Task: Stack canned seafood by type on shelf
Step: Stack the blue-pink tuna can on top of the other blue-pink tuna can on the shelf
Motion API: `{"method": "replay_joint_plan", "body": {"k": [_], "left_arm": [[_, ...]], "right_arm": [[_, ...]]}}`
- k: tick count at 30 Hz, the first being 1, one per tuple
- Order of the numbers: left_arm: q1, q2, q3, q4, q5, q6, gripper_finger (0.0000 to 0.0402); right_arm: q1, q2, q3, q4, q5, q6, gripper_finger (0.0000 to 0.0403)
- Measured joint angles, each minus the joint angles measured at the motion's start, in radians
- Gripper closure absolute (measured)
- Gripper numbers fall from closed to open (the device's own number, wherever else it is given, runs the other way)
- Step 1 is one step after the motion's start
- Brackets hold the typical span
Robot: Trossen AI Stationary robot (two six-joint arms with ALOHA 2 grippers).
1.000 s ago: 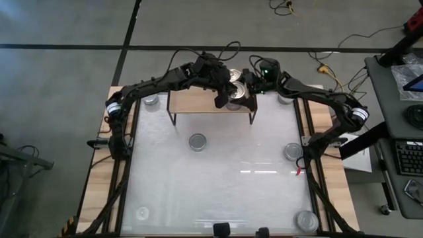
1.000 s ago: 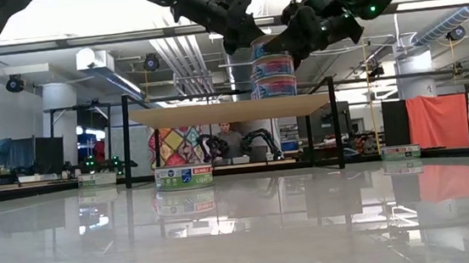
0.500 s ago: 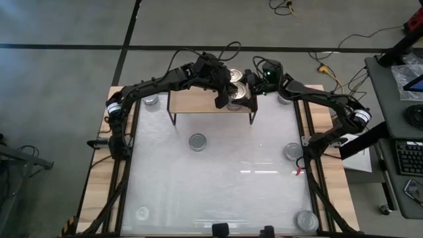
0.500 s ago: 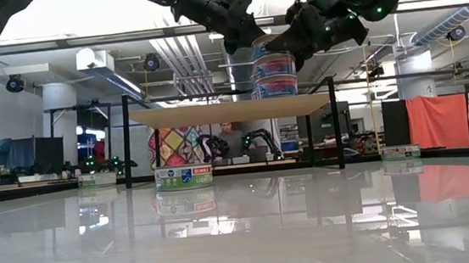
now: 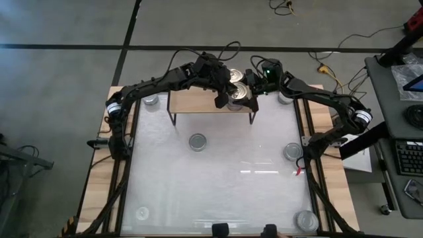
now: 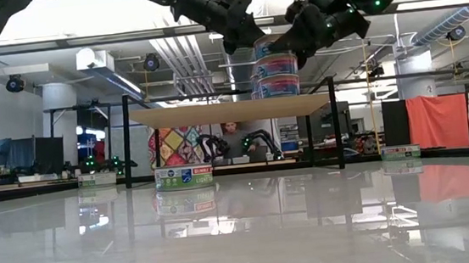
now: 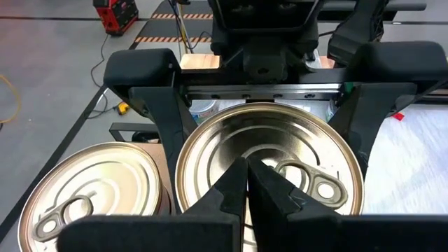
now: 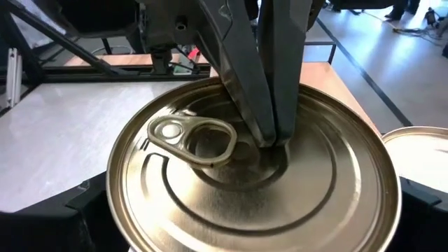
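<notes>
You have both arms meeting over the far right end of the shelf (image 5: 198, 101), the light-wood board on black legs standing at the far side of the table (image 5: 218, 192). On that end stands a stack of tins (image 6: 274, 75), and just beside it on the board sits another gold-lidded tin (image 7: 91, 192). Your right gripper (image 5: 246, 84) has its fingers spread wide around the top tin (image 8: 252, 175) of the stack, one finger on either side of the tin's wall, so the jaws are as far apart as the tin's width and clasp it. Your left gripper (image 5: 223, 99) has its fingers pressed together, closed on nothing, with the tips resting on the middle of that same gold lid, just beside the pull ring (image 8: 192, 140). The lid is whole and sealed, so nothing of the tin's contents shows. The rest of the canned seafood lies scattered on the tabletop: a silver-lidded tin (image 5: 197, 141) just near of the shelf, one (image 5: 151, 100) to the left of the shelf at the far edge, one (image 5: 293, 152) on the right side, and one (image 5: 307, 220) at the near right corner. In the low view a labelled tin (image 6: 183, 177) stands on the table in front of the shelf
</notes>
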Motion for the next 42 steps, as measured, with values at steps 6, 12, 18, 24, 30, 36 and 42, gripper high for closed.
{"method": "replay_joint_plan", "body": {"k": [6, 12, 18, 24, 30, 36, 42], "left_arm": [[0.0, -0.016, 0.007, -0.01, -0.003, 0.003, 0.0401], [0.002, -0.004, 0.095, -0.064, 0.073, 0.014, 0.0401], [-0.014, 0.046, 0.149, -0.036, 0.104, 0.012, 0.0401], [-0.024, 0.114, 0.262, -0.108, 0.116, 0.016, 0.0401], [-0.034, 0.122, 0.333, -0.144, 0.138, 0.028, 0.0401], [-0.034, 0.144, 0.285, -0.065, 0.192, 0.011, 0.0402], [-0.031, 0.163, 0.276, -0.074, 0.166, 0.0, 0.0402]], "right_arm": [[0.0, 0.0, -0.008, 0.006, 0.005, -0.035, 0.0003], [-0.002, 0.0, -0.016, 0.034, 0.007, -0.028, 0.0003], [-0.004, 0.0, -0.017, 0.046, 0.021, -0.021, 0.0003], [-0.004, 0.0, -0.022, 0.059, 0.022, -0.012, 0.0003], [-0.003, 0.001, -0.031, 0.076, 0.028, -0.012, 0.0003], [-0.003, 0.002, -0.032, 0.082, 0.018, -0.021, 0.0003], [-0.002, 0.001, -0.032, 0.078, 0.026, 0.006, 0.0003]]}}
